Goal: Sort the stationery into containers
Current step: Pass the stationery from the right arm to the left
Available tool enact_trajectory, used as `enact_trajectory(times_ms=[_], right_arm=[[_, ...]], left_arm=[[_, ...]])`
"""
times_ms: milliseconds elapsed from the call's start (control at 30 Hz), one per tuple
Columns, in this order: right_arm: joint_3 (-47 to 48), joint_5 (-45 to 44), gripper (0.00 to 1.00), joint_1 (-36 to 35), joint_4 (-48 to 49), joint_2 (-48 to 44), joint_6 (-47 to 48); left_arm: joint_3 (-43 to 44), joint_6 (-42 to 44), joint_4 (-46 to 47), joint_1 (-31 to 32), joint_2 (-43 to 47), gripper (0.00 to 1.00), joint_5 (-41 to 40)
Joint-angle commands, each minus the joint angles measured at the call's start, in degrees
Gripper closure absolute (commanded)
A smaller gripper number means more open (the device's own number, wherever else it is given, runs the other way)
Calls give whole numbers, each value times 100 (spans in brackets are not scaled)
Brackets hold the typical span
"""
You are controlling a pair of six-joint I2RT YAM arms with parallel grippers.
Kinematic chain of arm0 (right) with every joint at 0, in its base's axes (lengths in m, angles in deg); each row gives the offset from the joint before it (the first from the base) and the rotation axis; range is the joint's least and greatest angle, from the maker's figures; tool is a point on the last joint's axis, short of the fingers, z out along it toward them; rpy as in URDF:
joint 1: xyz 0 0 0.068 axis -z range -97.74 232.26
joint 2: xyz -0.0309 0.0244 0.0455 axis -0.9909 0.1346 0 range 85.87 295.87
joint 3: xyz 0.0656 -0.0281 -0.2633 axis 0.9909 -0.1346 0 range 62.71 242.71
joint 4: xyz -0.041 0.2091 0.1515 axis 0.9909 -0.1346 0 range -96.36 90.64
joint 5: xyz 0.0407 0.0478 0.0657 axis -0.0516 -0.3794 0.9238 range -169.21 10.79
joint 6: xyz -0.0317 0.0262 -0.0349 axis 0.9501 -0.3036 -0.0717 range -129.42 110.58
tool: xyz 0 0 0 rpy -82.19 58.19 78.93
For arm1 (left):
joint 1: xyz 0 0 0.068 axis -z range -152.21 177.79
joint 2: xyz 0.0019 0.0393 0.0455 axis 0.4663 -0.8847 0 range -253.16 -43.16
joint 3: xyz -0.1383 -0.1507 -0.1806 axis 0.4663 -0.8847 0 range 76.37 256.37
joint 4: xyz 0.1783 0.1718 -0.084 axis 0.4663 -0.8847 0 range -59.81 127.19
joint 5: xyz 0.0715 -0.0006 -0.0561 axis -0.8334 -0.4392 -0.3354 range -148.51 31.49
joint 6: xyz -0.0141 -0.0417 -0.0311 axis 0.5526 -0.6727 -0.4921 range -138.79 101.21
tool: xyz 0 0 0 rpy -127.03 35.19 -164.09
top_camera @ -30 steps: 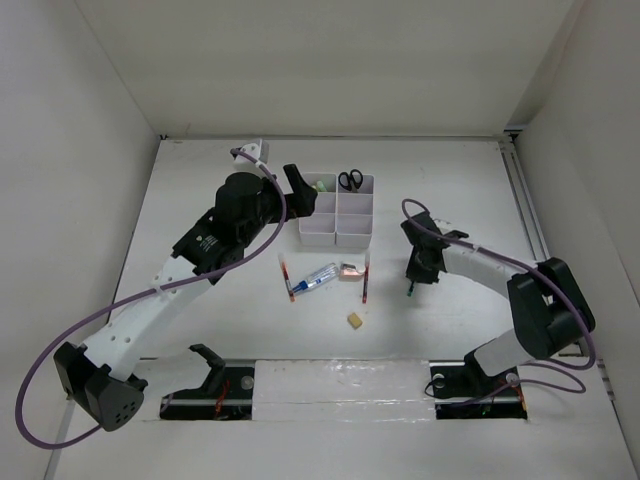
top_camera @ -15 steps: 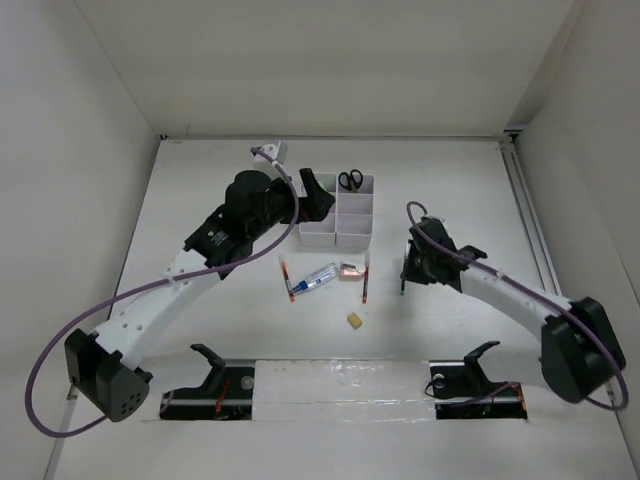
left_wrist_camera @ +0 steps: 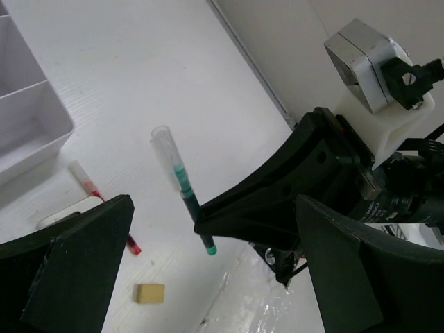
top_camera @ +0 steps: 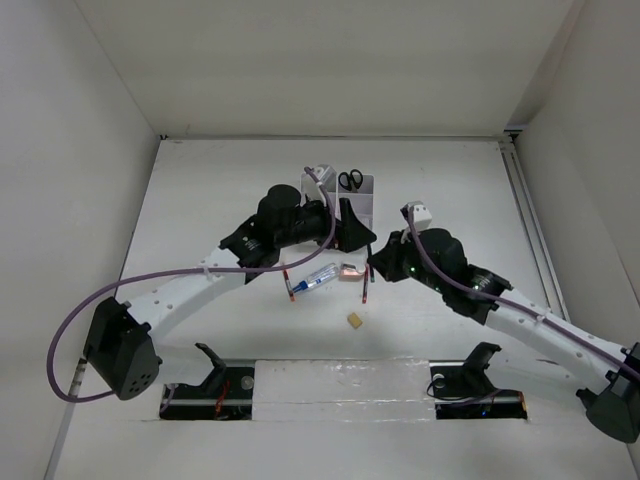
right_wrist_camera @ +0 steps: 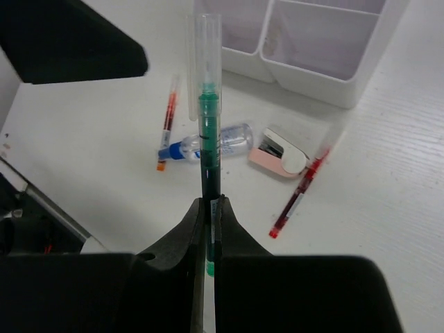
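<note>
My right gripper is shut on a green pen with a clear cap and holds it above the table, just right of the loose items. My left gripper is wide open and empty, hovering at the front right corner of the white organizer, close to the right gripper. The green pen also shows in the left wrist view. Black-handled scissors stand in a back compartment. On the table lie a red pen, a blue-white tube, a second red pen and a yellow eraser.
A pink and white item lies between the tube and the second red pen. The left arm covers the organizer's left half. White walls close the table on three sides. A shiny strip runs along the near edge.
My left arm has swung right, from the organizer's left side to its front right corner. My right arm has moved left towards the middle, still holding the green pen.
</note>
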Motion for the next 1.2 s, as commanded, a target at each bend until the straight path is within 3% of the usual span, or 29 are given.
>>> enact_trajectory(times_ms=[0,167,300,500,733,800,833,867,900,1167], right_arm=[[317,4,100,-228,678,-196,271],[265,11,100,-361,906,-521,271],[195,125,100,-413,959,-732,271],[37,566,100,-413,1311,-733,271],[-17,618,100,-466,1522,-785,271],[-17,618,88,-466,1522,-785,271],[-17,566,76,-466,1522,-785,271],[-17,496,52,-466,1522,-785,271],[-78,408,47,-466,1522,-855,271],[-394,-146,41,-466,670,-1575,271]], left_arm=[[5,-165,658,17,-42,0,352],[5,-165,658,17,-95,7,352],[5,-218,658,17,-95,21,290],[-48,-271,973,17,-95,68,615],[-101,-323,1317,17,-95,100,1055],[-101,-271,1317,17,-95,100,854],[-101,-201,1395,17,-95,100,783],[-101,-122,1396,17,-95,100,687],[-101,-34,1396,17,-95,100,451],[-146,1214,2178,17,-428,100,-421]])
